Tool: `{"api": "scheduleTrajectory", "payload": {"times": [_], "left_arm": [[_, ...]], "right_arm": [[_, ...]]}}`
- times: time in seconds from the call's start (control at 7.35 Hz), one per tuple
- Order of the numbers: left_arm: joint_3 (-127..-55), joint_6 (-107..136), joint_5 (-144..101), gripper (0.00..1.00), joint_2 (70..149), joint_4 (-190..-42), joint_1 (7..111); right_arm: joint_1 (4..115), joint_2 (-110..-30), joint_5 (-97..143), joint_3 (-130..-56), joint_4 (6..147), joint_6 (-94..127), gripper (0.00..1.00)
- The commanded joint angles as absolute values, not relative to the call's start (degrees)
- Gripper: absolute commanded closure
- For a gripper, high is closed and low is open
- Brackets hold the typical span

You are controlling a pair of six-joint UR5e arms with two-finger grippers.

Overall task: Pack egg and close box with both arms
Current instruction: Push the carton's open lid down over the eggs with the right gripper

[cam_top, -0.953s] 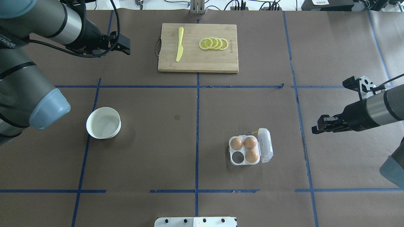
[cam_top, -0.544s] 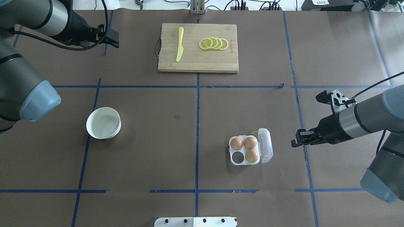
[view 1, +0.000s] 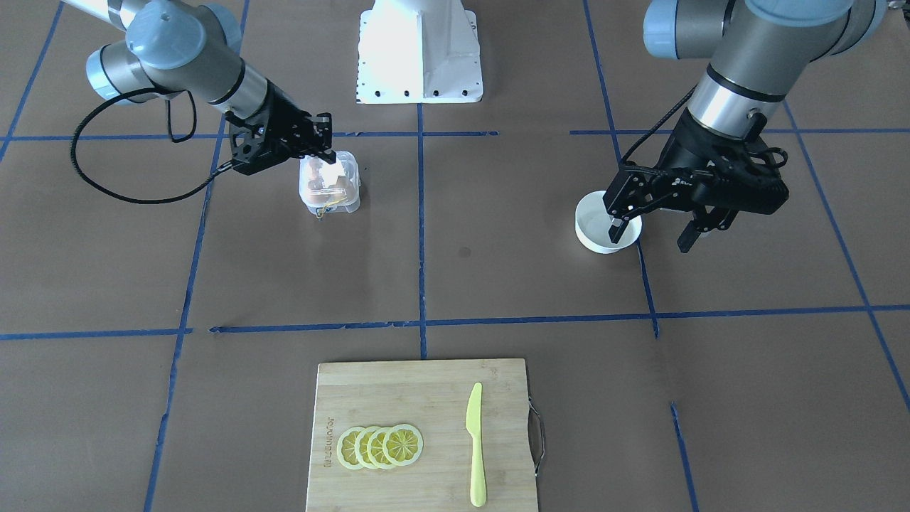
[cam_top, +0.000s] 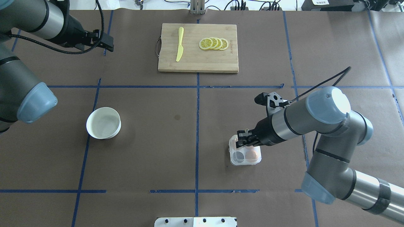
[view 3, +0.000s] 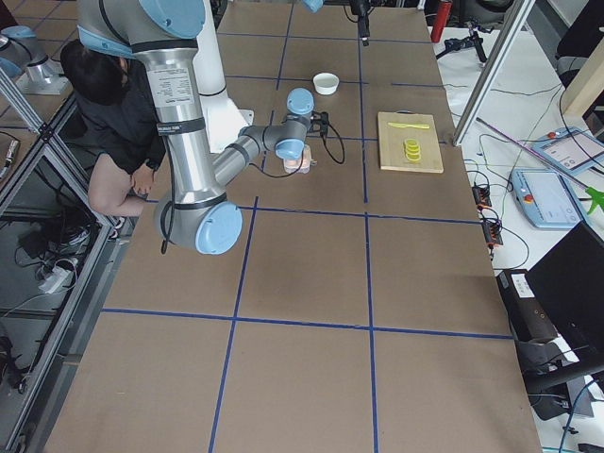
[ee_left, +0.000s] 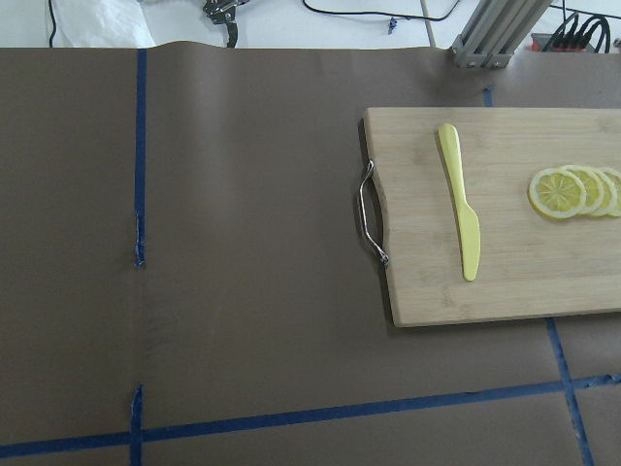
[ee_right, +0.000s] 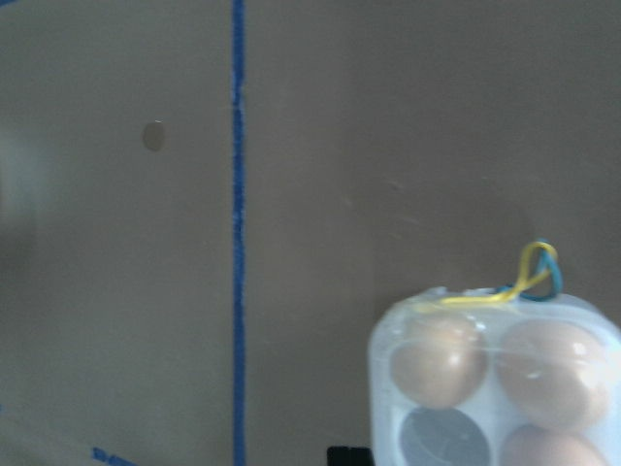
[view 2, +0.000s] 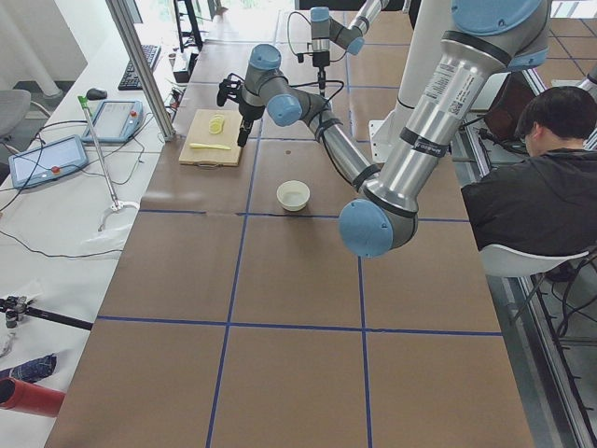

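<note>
Where the brown paper covering the table (cam_top: 151, 151) is ruled into squares by blue tape (cam_top: 197, 126), the box (cam_top: 244, 159) sits in the square on the robot's right, a small clear plastic carton with rounded corners. Its hinged lid lies folded over the four cells; whether it has latched cannot be told. Through the milky plastic three smooth orange-brown eggs (ee_right: 553, 361) show, and the fourth cell (ee_right: 441, 437) is a dark empty round. A thin yellow strand (ee_right: 529, 277) loops at the box's far edge. The right gripper (cam_top: 241, 140), black and angular, is poised over the far half of the lid; its fingers are shut. The left gripper (view 1: 650, 238) hangs well apart from the box, over the table's far left part, its fingers (view 1: 616, 229) spread wide and empty. A round white bowl (cam_top: 103, 123) stands alone. A bamboo cutting board (cam_top: 195, 60) with a metal handle carries a yellow plastic knife (cam_top: 180, 44) and overlapped lemon slices (cam_top: 214, 43). A white pedestal (view 1: 419, 50) bears the arms, and a seated person in black (view 2: 541, 177) is beside the table
</note>
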State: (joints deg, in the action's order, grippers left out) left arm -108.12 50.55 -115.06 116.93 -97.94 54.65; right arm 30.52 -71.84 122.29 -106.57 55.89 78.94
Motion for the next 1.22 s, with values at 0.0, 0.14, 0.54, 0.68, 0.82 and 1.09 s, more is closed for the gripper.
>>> {"api": "scheduleTrajectory", "payload": {"times": [0.0,0.14,0.54,0.68,0.82,1.09], "left_arm": [[-107.8,49.7,-115.1,0.0,116.0,-98.0,54.8],[-108.0,47.7,-115.7,0.0,112.2,-98.3,54.8],[-107.8,30.6,-116.0,0.0,103.6,-98.6,63.1],[-106.9,24.4,-118.1,0.0,101.4,-98.8,66.6],[-103.8,17.6,-121.2,0.0,100.3,-99.1,71.2],[-98.1,5.0,-125.8,0.0,99.5,-99.0,79.4]], "right_arm": [[30.1,-64.2,121.7,-106.5,61.4,82.6,0.05],[30.1,-62.4,118.7,-107.2,61.5,86.7,0.0],[32.7,-62.0,113.8,-114.2,78.9,82.6,0.0],[34.7,-62.0,113.8,-116.0,85.2,76.6,0.0],[38.9,-62.7,114.9,-116.8,89.3,70.9,0.0],[47.9,-62.7,118.2,-116.5,99.7,56.7,0.0]]}}
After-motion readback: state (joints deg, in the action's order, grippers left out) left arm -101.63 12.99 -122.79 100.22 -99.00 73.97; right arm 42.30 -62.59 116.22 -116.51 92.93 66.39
